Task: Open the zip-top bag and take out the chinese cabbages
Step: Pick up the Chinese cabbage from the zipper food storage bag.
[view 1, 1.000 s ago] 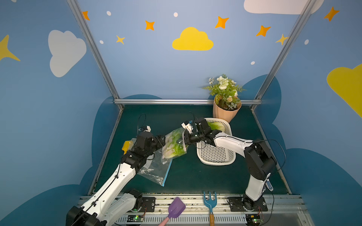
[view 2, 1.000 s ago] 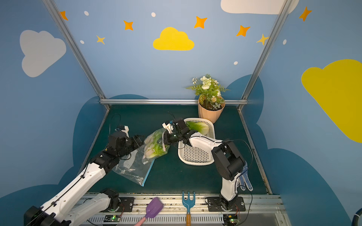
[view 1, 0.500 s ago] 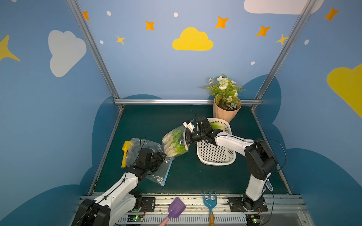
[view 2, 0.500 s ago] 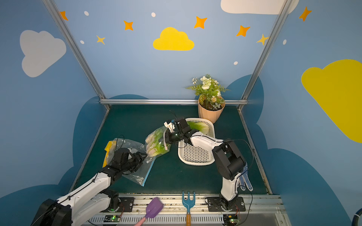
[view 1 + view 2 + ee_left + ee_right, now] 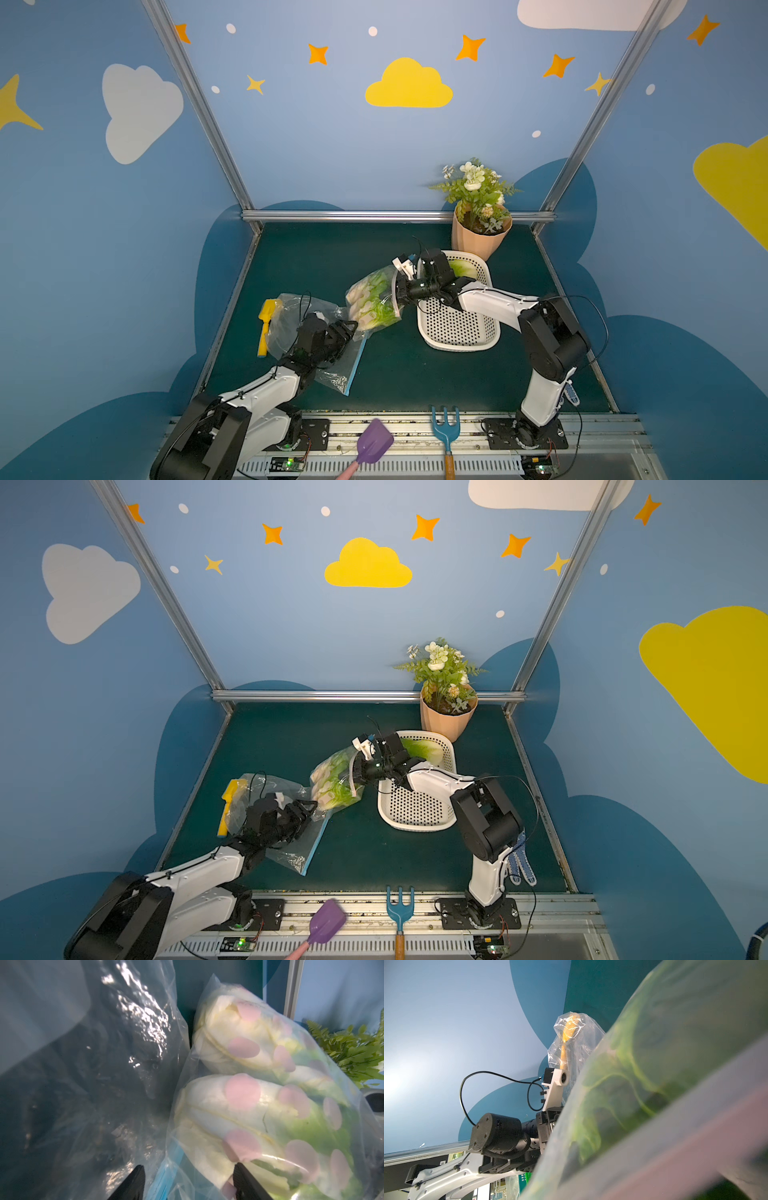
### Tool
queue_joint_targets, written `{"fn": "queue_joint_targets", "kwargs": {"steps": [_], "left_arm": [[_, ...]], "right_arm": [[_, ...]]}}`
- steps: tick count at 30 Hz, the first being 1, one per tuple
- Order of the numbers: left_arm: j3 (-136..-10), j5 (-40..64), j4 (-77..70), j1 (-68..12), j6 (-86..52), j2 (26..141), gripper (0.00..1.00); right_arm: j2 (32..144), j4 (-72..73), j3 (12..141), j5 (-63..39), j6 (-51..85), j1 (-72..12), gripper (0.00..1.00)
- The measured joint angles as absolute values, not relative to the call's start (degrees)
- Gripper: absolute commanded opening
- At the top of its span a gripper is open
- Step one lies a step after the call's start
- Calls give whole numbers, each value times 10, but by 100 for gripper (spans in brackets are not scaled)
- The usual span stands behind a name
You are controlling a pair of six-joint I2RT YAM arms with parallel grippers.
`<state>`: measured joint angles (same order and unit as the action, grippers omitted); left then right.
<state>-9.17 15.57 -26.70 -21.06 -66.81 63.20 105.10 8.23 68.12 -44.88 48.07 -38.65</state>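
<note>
At bag (image 5: 372,301) rim, right claw (image 5: 400,286) tight

The bag (image 5: 372,301), just left of the basket (image 5: 457,328), is thin clear plastic film, glossy, printed with pink dots; through it the cabbages (image 5: 207,1109) look smooth and waxy at the pale stems, crinkled at the green leaves. Further left of the basket, the second bag (image 5: 291,320) is clear film too, creased and glinting, with a blue plastic zip edge. The basket is hard white plastic, perforated, faintly shiny. Under it the mat (image 5: 415,386) is matt. Behind the basket the pot (image 5: 478,245) is ribbed and matt, the rail (image 5: 353,216) brushed metal. In front of the basket the fork (image 5: 445,428) has a glossy plastic head on a wooden handle
</note>
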Motion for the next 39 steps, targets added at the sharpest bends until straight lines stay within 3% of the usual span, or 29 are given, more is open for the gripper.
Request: {"fn": "queue_joint_targets", "kwargs": {"steps": [13,20,39], "left_arm": [[-73,54,-355,-264,-675,610,47],[-73,26,-370,-272,-677,613,5],[-124,-120,-110,-277,-634,481,4]], "right_arm": [[1051,134,675,-458,526,-386,0],[1051,155,675,-467,543,-386,0],[1016,70,675,-491,478,-365,0]]}}
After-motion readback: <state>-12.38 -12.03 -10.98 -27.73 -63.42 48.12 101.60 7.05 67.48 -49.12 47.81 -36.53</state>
